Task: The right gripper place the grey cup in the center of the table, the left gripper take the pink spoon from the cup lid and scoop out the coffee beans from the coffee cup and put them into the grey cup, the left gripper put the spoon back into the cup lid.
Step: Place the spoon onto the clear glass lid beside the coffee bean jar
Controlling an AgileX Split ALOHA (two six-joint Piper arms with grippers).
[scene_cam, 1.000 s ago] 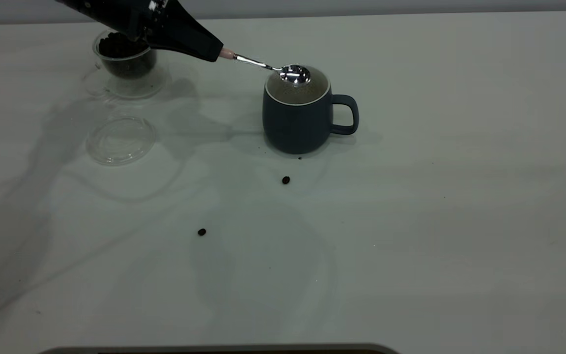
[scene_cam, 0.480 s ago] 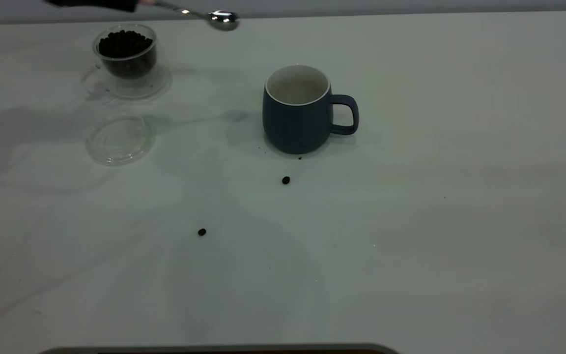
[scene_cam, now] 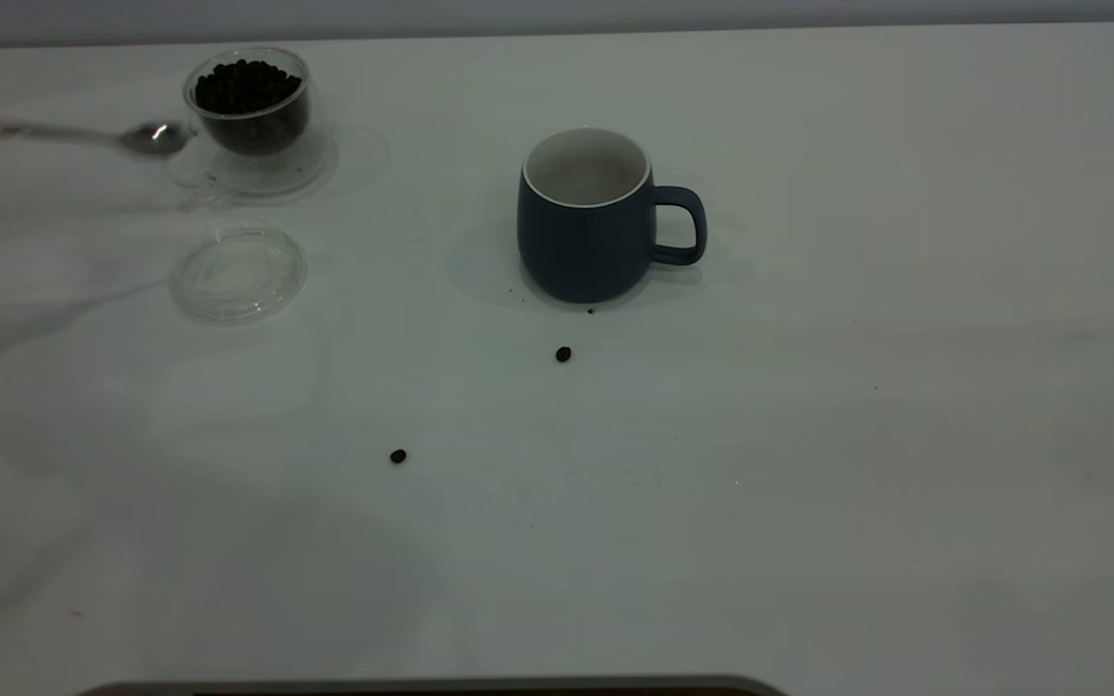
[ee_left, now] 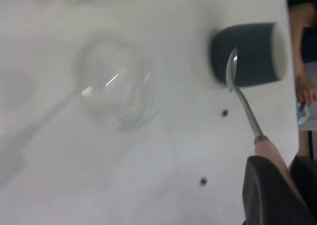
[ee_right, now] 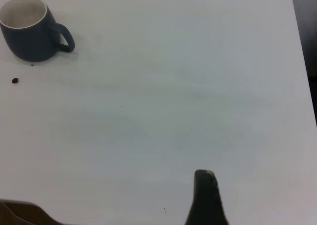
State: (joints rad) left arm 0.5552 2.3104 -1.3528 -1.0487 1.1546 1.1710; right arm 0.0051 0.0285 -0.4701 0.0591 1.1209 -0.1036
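Pink spoon [scene_cam: 83, 134] clamped by its handle in left tool [ee_left: 277, 193] at tabletop [scene_cam: 808, 435] edge, bowl beside glass cup [scene_cam: 249, 111] of beans [scene_cam: 246, 85]; lid [scene_cam: 239, 274] bare; grey cup [scene_cam: 588, 217] central; right tool [ee_right: 205, 197] parked, grip unclear

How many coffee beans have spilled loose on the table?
2. One loose bean lies just in front of the grey cup; the other loose bean lies nearer the front edge, to its left. Any inside the cup would be hidden.
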